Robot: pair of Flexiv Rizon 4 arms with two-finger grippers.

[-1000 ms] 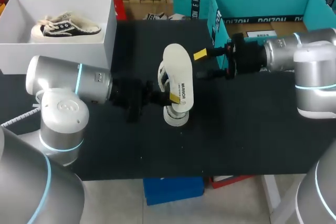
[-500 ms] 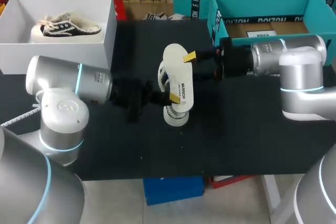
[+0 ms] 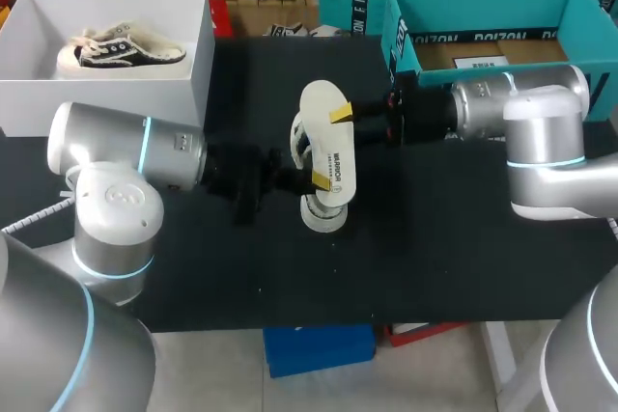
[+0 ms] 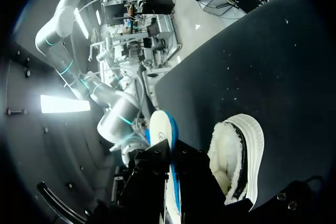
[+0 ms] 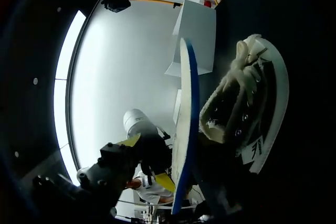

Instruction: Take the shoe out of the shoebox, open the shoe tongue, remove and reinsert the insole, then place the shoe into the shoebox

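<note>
My left gripper is shut on a white insole with a blue underside, held up over the middle of the black table. The insole runs out from between the left fingers. Beside and below it lies the white shoe with its fleece-lined opening showing. My right gripper is at the insole's far end, one yellow tip over it and the other hidden beneath. In the right wrist view the insole stands edge-on beside the laced shoe, with a gap to the yellow fingertip.
A white shoebox at the back left holds a second, dark-striped shoe. A teal box stands at the back right, just behind my right arm. The black mat stretches to the front edge.
My right arm has moved left until its fingers reach the insole's far end, and they have narrowed. The left arm, the insole and the shoe have stayed put.
</note>
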